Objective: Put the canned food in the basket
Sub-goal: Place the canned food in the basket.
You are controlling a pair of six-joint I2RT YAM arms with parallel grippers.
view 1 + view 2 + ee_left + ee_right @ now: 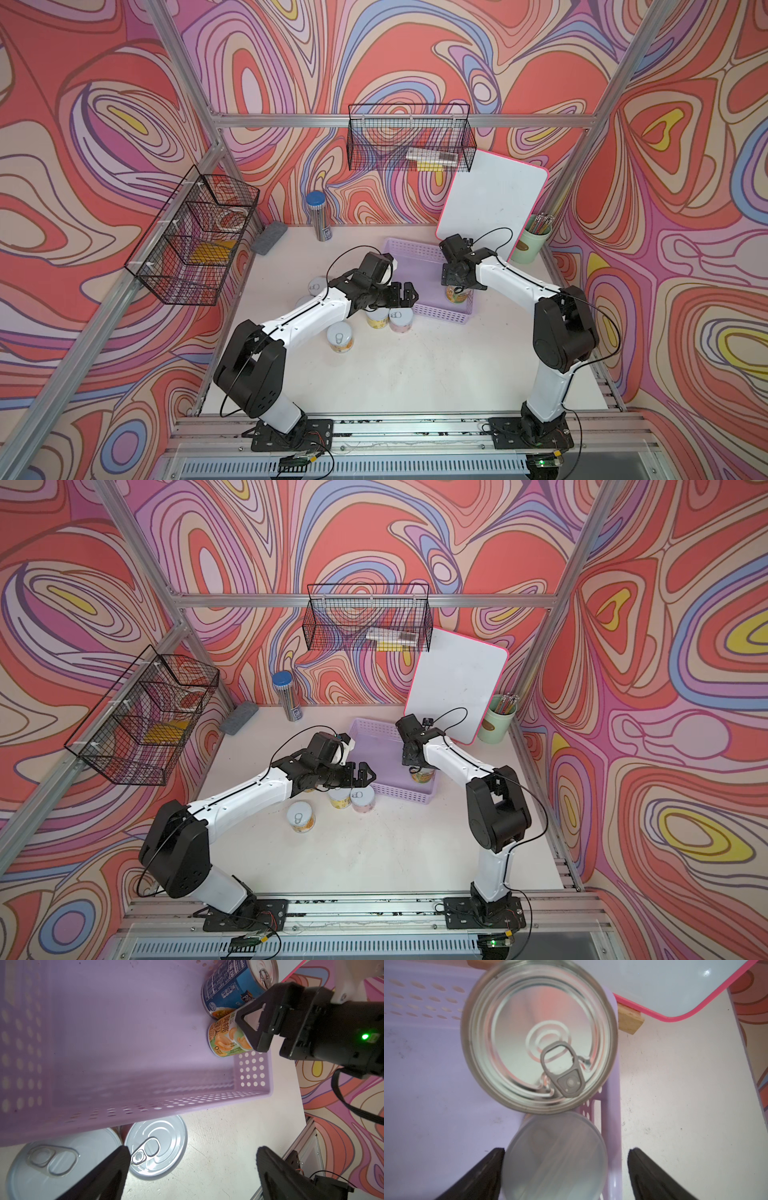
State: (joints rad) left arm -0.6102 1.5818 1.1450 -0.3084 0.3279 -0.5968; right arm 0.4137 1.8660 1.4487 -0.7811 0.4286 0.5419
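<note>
Well, the right gripper (566, 1150) hangs over one end of the lavender basket (440, 312) with its fingers (483, 1169) spread apart. A peach-label can (226, 1043) stands upright on the basket floor between them; one finger is close against its side, while the other is clear of it, out over the table (415, 374) beyond the basket's wall; nothing is gripped. Just past those fingertips, right beside the peach-label can, stands a larger blue-label can (230, 987), also inside the basket and against the same end wall.

The left gripper (192, 1151) is spread wide too and holds nothing; it hovers just outside the basket's long wall. Below its fingers two cans sit side by side on the table: a pink-label can (401, 321), whose pull-tab lies right at one fingertip in the left wrist view, and a yellow-label can (377, 319) next to it; whether that finger touches the lid I cannot tell. Back behind the fingers, beside the arm, a loose can (340, 338) and a far can (318, 286) stand on the table, outside the basket.
</note>
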